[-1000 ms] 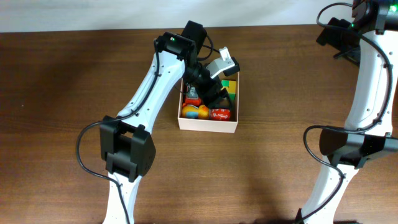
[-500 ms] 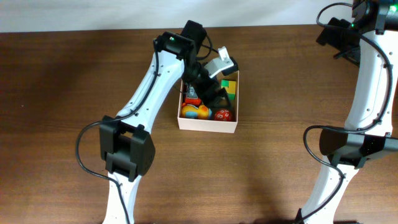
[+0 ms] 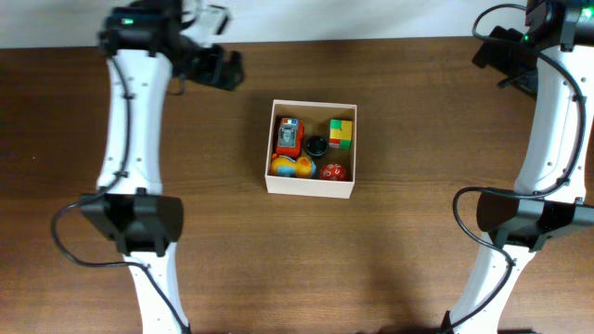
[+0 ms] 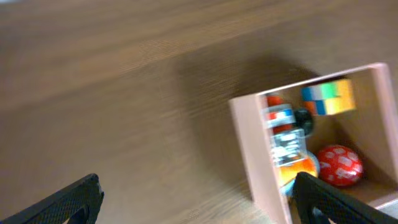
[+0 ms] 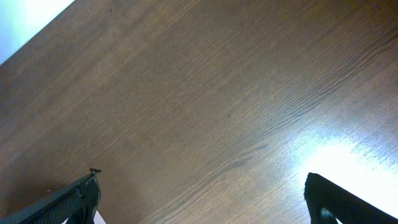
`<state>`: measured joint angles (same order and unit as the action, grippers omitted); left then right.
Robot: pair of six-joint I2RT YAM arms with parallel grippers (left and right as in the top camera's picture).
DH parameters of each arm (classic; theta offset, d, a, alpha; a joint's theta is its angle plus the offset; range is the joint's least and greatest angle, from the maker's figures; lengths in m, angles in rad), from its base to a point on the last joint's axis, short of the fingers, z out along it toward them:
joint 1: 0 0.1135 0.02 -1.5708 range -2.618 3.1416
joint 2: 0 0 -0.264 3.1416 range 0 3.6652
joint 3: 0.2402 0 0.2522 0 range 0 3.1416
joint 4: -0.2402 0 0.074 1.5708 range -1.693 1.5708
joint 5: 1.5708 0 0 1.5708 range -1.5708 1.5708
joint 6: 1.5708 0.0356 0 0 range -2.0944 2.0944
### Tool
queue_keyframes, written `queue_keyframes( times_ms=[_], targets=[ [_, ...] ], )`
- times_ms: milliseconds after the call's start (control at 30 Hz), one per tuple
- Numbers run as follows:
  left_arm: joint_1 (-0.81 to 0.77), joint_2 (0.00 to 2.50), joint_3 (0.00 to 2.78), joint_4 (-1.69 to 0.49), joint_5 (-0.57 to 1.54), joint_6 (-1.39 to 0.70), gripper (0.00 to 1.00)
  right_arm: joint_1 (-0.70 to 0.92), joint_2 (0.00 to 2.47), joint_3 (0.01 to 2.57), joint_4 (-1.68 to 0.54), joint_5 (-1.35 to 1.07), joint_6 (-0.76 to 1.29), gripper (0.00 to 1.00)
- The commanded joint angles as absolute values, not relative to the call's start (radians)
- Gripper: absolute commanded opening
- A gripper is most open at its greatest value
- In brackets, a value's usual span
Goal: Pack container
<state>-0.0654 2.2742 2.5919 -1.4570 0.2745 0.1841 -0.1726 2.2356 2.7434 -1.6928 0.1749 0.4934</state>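
Note:
The container (image 3: 310, 188) is a square white-walled box in the middle of the table. It holds a red toy car (image 3: 289, 136), a small black object (image 3: 316, 145), a yellow-green block (image 3: 342, 133), an orange-yellow toy (image 3: 290, 167) and a red ball (image 3: 334, 172). My left gripper (image 3: 219, 68) is open and empty at the back left, well away from the box. In the left wrist view its jaws (image 4: 199, 205) are wide apart, with the container (image 4: 252, 149) at the right. My right gripper (image 3: 507, 54) is open at the back right, its jaws (image 5: 202, 199) over bare wood.
The brown wooden table (image 3: 418, 260) ends at a pale back edge (image 3: 371, 19) near both grippers. The arm bases stand at the front left (image 3: 139, 227) and front right (image 3: 520, 218).
My left gripper has come up out of the container and swung to the back left corner. The box contents now show unobstructed. The right arm has not moved.

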Motion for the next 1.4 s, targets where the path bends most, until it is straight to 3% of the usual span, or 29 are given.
queue_keyframes(
  times_ms=[0,567,767,1167,1367],
  targets=[
    [-0.011,2.272,2.609,-1.486,0.239,0.12,0.99,-0.177,2.215,2.746,-1.699,0.176,0.495,0.99],
    [0.029,2.272,2.608,-1.564,0.236,0.124,0.99,-0.177,2.215,2.746,-1.699,0.176,0.495,0.99],
    [0.043,2.262,2.606,-1.65,0.081,0.132,0.99,-0.177,2.215,2.746,-1.699,0.176,0.495,0.99],
    [0.101,1.959,2.585,-1.292,0.221,0.147,0.99,-0.177,2.215,2.746,-1.699,0.176,0.495,0.99],
    [0.101,1.765,2.423,-1.129,0.229,0.147,0.99,-0.177,2.215,2.746,-1.699,0.176,0.495,0.99]
  ],
)
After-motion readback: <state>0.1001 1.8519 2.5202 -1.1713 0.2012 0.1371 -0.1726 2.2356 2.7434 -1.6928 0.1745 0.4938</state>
